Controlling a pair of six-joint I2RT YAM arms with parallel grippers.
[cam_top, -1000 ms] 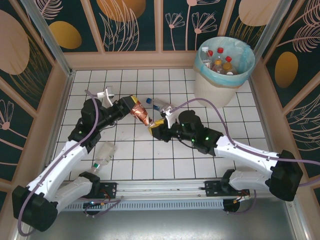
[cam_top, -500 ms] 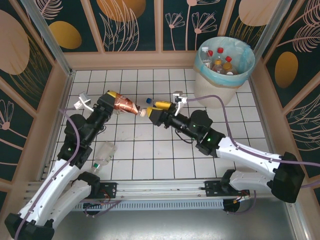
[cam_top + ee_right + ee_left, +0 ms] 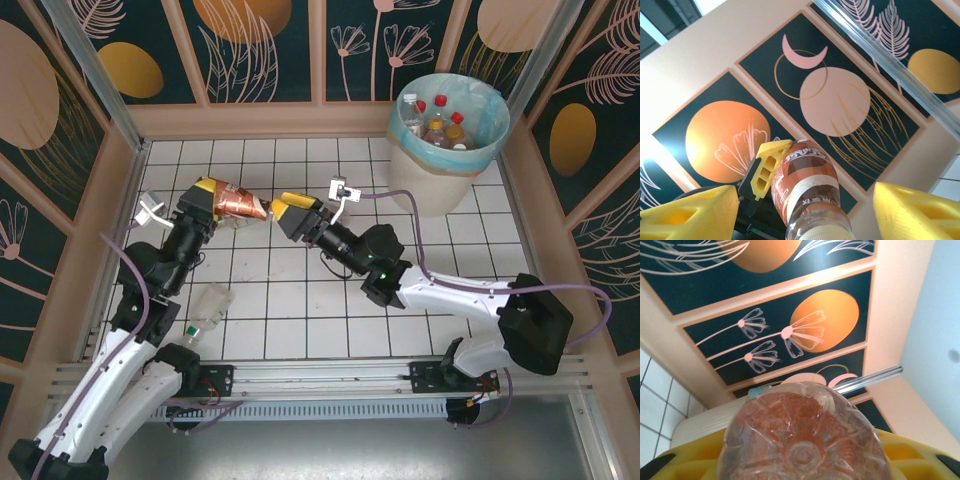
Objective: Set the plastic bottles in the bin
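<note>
While the left end effector [image 3: 222, 200] is gripping the brown-labelled bottle [image 3: 246, 206] by its body, it is holding it clear of the desk [image 3: 300, 300] at left-centre. The bottle's long axis is running left to right, with the cap pointing right. The right end effector [image 3: 284, 212] is facing that cap, fingers [image 3: 690, 212] standing wide on either side and not touching. The bin [image 3: 425, 182] is sitting far right, nearer the right arm. Judgement: handover pending, right arm to close on the neck. A second bottle [image 3: 207, 308] is lying near left.

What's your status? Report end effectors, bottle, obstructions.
Left end effector shut on bottle. Right end effector open at its cap. Second bottle lies beside left arm.
</note>
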